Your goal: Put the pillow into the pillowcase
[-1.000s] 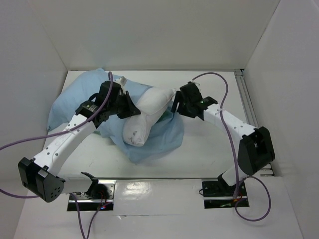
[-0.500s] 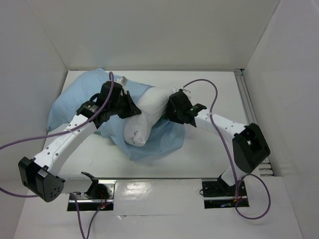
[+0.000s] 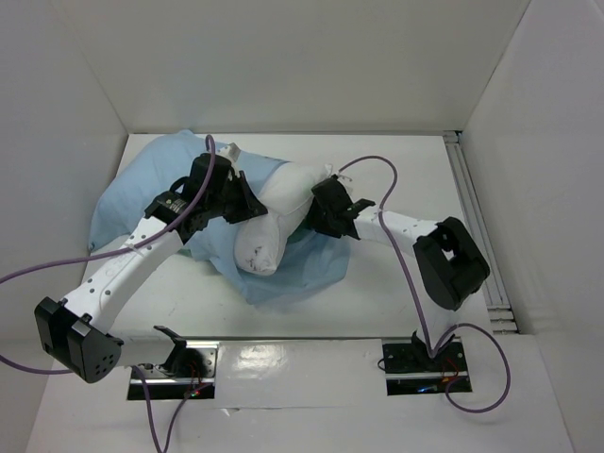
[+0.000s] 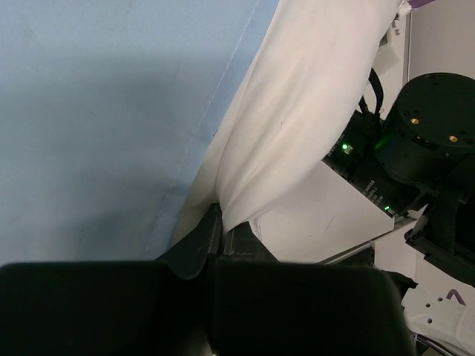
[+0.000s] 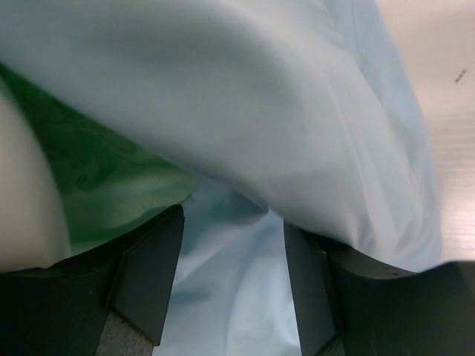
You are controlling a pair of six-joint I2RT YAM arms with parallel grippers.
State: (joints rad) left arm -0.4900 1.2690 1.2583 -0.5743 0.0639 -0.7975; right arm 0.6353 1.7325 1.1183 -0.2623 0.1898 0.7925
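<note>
Observed: left arm (image 3: 123, 269) and right arm (image 3: 401, 225), white link casings, black joint housings. Each trails a purple cable (image 3: 28, 274). Right wrist carries a green light (image 4: 346, 147).

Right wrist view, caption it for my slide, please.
Open jaws frame the pale blue pillowcase, its green patterned face at left beside the white pillow.

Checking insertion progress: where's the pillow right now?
Top view, centre: the pillow lies partly inside the pillowcase, between the left tool and the right tool.

No writing, numbers or brand names are legible anywhere here. A small purple mark (image 4: 451, 295) on a white arm part (image 4: 430, 311) is unreadable.
</note>
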